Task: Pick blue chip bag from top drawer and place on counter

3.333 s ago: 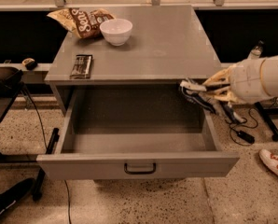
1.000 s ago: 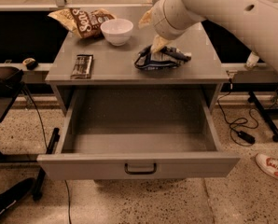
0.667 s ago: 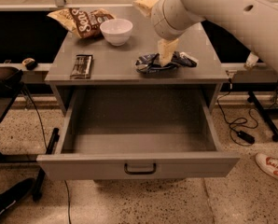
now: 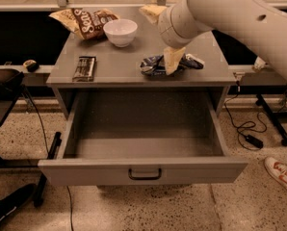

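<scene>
The blue chip bag [image 4: 155,65] lies flat on the counter [image 4: 119,61], right of centre and near the front edge. My gripper [image 4: 156,40] hangs over it, open. One cream finger [image 4: 173,59] points down in front of the bag's middle. The other finger [image 4: 152,11] points away to the upper left. I cannot tell whether the lower finger touches the bag. The top drawer [image 4: 143,170] stands pulled fully out below the counter. Its inside is empty and its dark handle [image 4: 144,174] faces the front.
A white bowl [image 4: 122,32] and a tan-and-brown chip bag [image 4: 83,20] sit at the back left of the counter. A flat dark bar [image 4: 84,67] lies at the front left. Cables [image 4: 247,131] and a stand leg lie on the floor to the right. A shoe [image 4: 280,173] is at the far right.
The arm carried the blue chip bag from beside the drawer's right side up onto the counter. In the last second the fingers spread apart and the bag settled flat.
</scene>
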Motion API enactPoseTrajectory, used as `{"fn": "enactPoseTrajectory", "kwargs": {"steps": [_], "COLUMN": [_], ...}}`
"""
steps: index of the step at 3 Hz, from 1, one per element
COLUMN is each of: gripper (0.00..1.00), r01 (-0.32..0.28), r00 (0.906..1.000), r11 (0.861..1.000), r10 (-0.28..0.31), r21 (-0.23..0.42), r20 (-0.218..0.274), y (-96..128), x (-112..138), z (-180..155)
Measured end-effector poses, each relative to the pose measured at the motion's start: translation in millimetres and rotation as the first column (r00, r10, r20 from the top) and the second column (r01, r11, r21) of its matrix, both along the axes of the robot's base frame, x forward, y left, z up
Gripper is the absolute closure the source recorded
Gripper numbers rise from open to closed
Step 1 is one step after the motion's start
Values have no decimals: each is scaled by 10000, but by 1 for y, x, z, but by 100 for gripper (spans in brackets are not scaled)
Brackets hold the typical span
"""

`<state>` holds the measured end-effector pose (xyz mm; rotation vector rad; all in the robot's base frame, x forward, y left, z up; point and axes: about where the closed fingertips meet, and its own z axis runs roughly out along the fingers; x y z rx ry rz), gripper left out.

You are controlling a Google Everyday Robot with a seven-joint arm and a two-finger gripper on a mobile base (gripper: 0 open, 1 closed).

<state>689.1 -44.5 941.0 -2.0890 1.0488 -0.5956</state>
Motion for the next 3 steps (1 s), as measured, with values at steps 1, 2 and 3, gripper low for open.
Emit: {"fn": "enactPoseTrajectory", "kwargs": {"steps": [1,2,3], "gripper": [0,0,0], "r01": [199,463,444], "r00": [9998,9989,9990], "r11": [9961,9942,9944], "r10": [-206,-469,-451], "r21": [861,967,964], "r20": [70,46,47], "y": [-14,-29,-28], "x": [-31,-34,-34], "z": [-3,-4,-4]}}
